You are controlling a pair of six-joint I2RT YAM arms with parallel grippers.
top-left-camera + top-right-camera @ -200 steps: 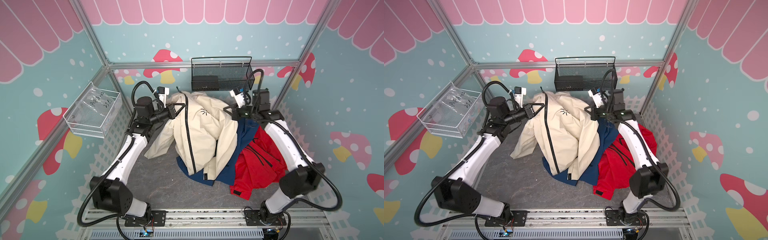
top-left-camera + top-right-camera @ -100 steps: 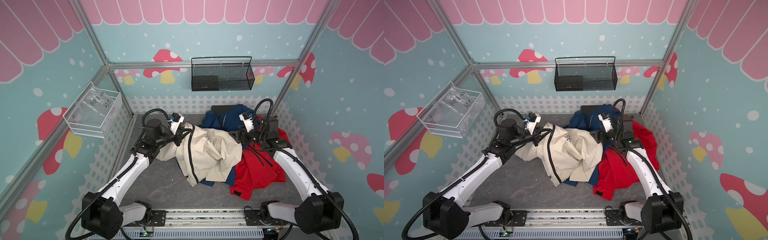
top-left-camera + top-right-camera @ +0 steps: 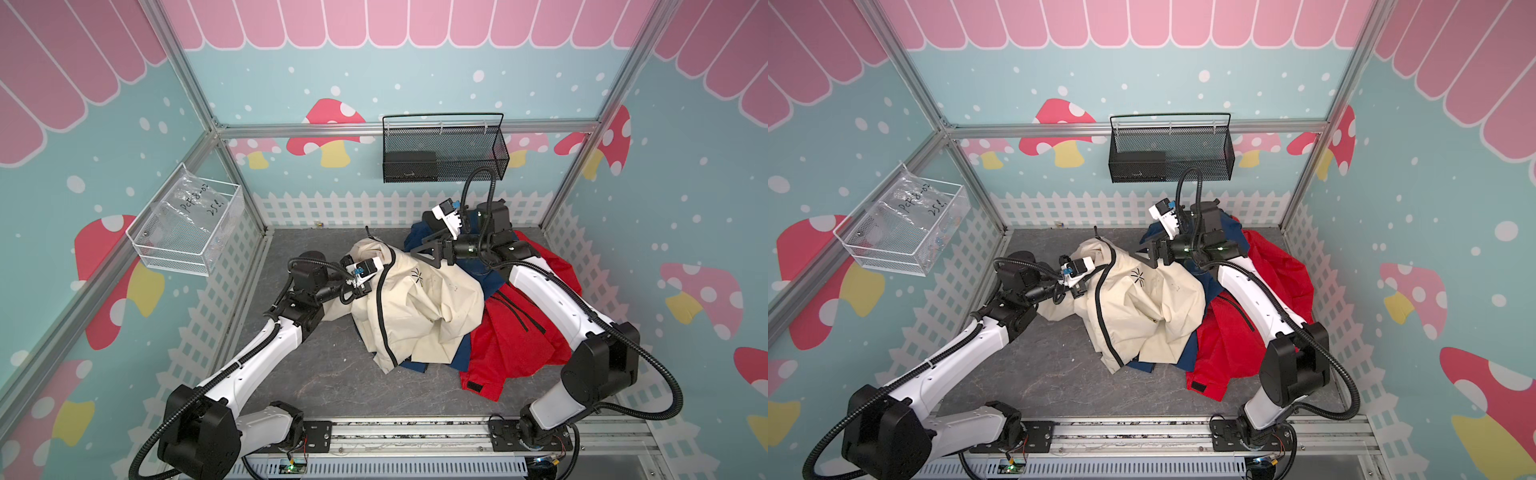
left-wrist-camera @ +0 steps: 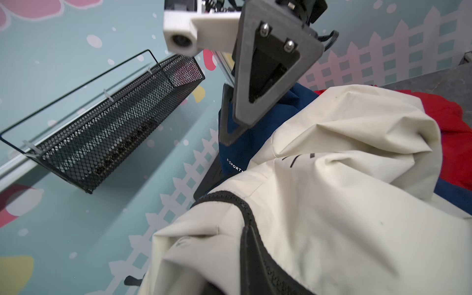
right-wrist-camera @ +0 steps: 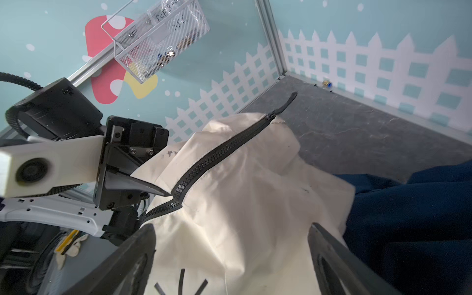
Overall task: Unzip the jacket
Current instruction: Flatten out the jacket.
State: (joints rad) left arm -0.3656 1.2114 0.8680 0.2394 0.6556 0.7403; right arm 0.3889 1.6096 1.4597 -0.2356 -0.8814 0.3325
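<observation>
A cream jacket (image 3: 419,307) (image 3: 1142,307) lies crumpled mid-table, its black zipper (image 3: 384,316) (image 5: 219,155) closed along the front. The zipper's pull tab (image 5: 290,101) sticks out at the collar end. My left gripper (image 3: 366,286) (image 3: 1079,291) (image 5: 163,192) is shut on the cream fabric beside the zipper near the collar; in the left wrist view the cloth hides its jaws. My right gripper (image 3: 430,253) (image 3: 1148,255) (image 5: 231,227) (image 4: 236,132) hovers open just above the jacket's chest logo, with nothing between its fingers.
A navy jacket (image 3: 419,239) and a red jacket (image 3: 519,345) lie under and to the right of the cream one, beneath the right arm. A black mesh basket (image 3: 444,153) hangs on the back wall. A white wire basket hangs on the left wall.
Both arms have come down from high at the back, lowering the cream jacket onto the table. The right gripper has let go of it and opened; the left still holds.
</observation>
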